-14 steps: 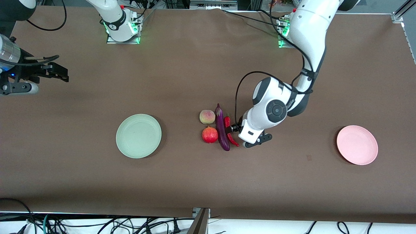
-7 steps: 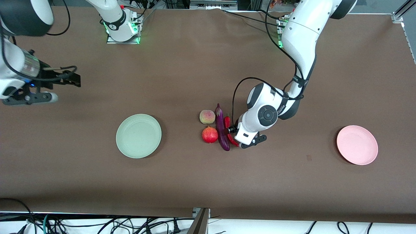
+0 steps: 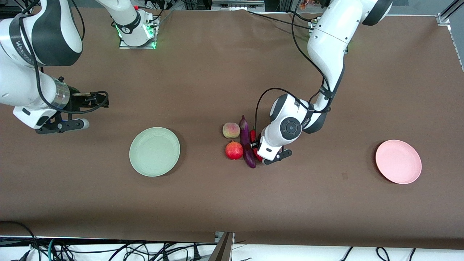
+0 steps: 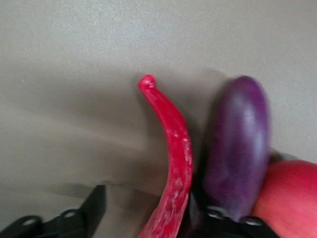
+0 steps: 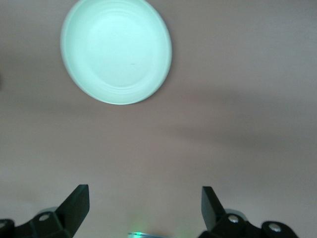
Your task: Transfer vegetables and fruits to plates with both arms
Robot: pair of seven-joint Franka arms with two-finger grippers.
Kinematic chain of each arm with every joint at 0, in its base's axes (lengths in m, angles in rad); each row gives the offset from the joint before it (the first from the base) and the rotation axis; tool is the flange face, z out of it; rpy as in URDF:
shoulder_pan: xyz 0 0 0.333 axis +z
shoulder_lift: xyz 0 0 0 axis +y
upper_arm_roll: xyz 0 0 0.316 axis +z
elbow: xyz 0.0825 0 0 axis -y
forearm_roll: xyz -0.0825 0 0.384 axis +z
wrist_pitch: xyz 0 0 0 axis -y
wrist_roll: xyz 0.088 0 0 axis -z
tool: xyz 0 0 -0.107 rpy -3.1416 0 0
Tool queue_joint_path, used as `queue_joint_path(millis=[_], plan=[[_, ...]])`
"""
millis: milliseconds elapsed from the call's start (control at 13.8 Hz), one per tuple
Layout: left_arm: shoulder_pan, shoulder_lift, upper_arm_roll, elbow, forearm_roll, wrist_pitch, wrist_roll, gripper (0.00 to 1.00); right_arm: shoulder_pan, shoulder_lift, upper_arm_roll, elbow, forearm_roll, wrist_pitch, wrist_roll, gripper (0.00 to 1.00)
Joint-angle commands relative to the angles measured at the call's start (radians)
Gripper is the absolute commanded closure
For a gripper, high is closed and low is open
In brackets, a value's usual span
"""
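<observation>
The peach (image 3: 231, 130), pomegranate (image 3: 233, 150), purple eggplant (image 3: 247, 143) and red chili (image 3: 252, 135) lie close together mid-table. My left gripper (image 3: 256, 146) is low at the chili. In the left wrist view the gripper (image 4: 148, 215) is open with the chili (image 4: 173, 148) between its fingers (image 4: 94, 206). The other finger sits between the chili and the eggplant (image 4: 237, 148), with the pomegranate (image 4: 292, 193) beside. My right gripper (image 3: 99, 98) is open and empty over bare table. Its wrist view shows the gripper (image 5: 144, 203) and the mint green plate (image 5: 116, 49).
The green plate (image 3: 154, 151) lies toward the right arm's end, the pink plate (image 3: 398, 161) toward the left arm's end. Both plates hold nothing. The right arm's base (image 3: 137, 36) stands at the table's back edge.
My left gripper has come down onto the chili, next to the eggplant. My right arm has swung in from the table's end toward the green plate.
</observation>
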Motion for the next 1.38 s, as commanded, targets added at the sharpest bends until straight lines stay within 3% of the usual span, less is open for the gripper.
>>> queue_joint_path(millis=[0,145,217,289,434,507,724,941,1230,1303], plan=[[-0.016,0.023,0.014,0.028,-0.006,0.000,-0.011,0.31,0.013,0.041,-0.002,0.014,0.042,0.055,0.011,0.00],[-0.016,0.023,0.014,0.028,-0.006,0.000,-0.011,0.31,0.031,0.070,-0.002,0.011,0.055,0.110,0.013,0.00],[-0.016,0.023,0.014,0.028,-0.006,0.000,-0.011,0.36,0.043,0.078,-0.002,0.008,0.074,0.130,0.013,0.00],[-0.016,0.023,0.014,0.028,-0.006,0.000,-0.006,0.50,0.054,0.083,-0.002,0.011,0.083,0.144,0.028,0.00],[-0.007,0.017,0.017,0.033,-0.004,-0.003,0.011,0.87,0.079,0.094,0.000,0.005,0.085,0.159,0.117,0.00],[-0.002,0.012,0.020,0.035,-0.004,-0.006,0.021,1.00,0.109,0.101,-0.002,0.005,0.085,0.174,0.152,0.00],[0.021,-0.012,0.037,0.033,-0.003,-0.026,0.061,1.00,0.186,0.130,-0.002,0.005,0.083,0.234,0.287,0.00],[0.105,-0.081,0.055,0.036,-0.001,-0.165,0.217,1.00,0.270,0.190,-0.002,0.005,0.085,0.331,0.394,0.00],[0.271,-0.155,0.093,0.035,0.000,-0.406,0.643,1.00,0.382,0.271,-0.002,0.012,0.085,0.478,0.549,0.00],[0.311,-0.157,0.115,0.036,0.046,-0.437,0.761,1.00,0.405,0.288,-0.002,0.012,0.085,0.504,0.592,0.00]])
